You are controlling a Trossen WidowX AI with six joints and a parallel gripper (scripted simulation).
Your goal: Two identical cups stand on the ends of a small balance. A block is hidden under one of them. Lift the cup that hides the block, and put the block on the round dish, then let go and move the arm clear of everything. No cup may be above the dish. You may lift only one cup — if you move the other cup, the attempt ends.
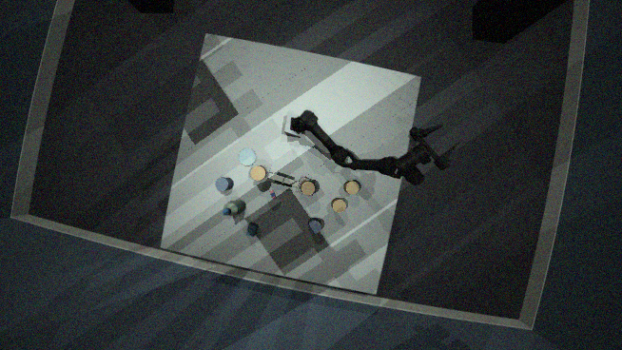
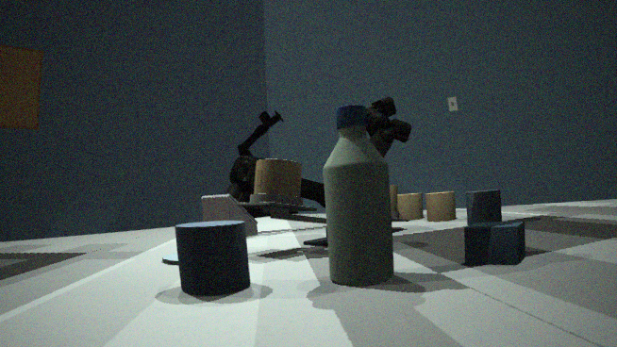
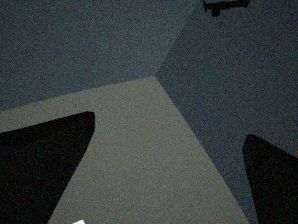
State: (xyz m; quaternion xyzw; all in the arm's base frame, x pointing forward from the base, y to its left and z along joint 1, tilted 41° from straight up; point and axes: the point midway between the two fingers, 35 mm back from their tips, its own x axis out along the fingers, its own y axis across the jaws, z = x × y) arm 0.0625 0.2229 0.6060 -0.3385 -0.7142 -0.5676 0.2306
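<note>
Pale table (image 1: 266, 102) (image 2: 203, 325): top view gives its full outline, exterior only a low stretch. My arm (image 1: 376, 165) (image 2: 242, 176) reaches across it; top has my gripper (image 1: 448, 139) (image 3: 172, 132) out past the table edge, well apart from both balance cups. My fingers stand wide apart, nothing between them; wrist shows both tips against floor and walls, neither cup nor dish. Greenish bottle (image 1: 235, 206) (image 2: 359, 212) blocks part of the exterior; balance (image 1: 283, 179) (image 2: 307, 207) lies beyond it. First cup (image 1: 258, 173) (image 2: 277, 181) and second cup (image 1: 308, 187) (image 2: 393, 203) are on its ends; exterior has the first plainly raised, the second mostly hidden. Blue cylinder (image 1: 223, 184) (image 2: 212, 258) covers most of the round dish (image 1: 247, 157) (image 2: 170, 259) in exterior; top shows it whole, beside the first cup, bare table on its far side. Block out of sight; can't tell which cup covers it.
</note>
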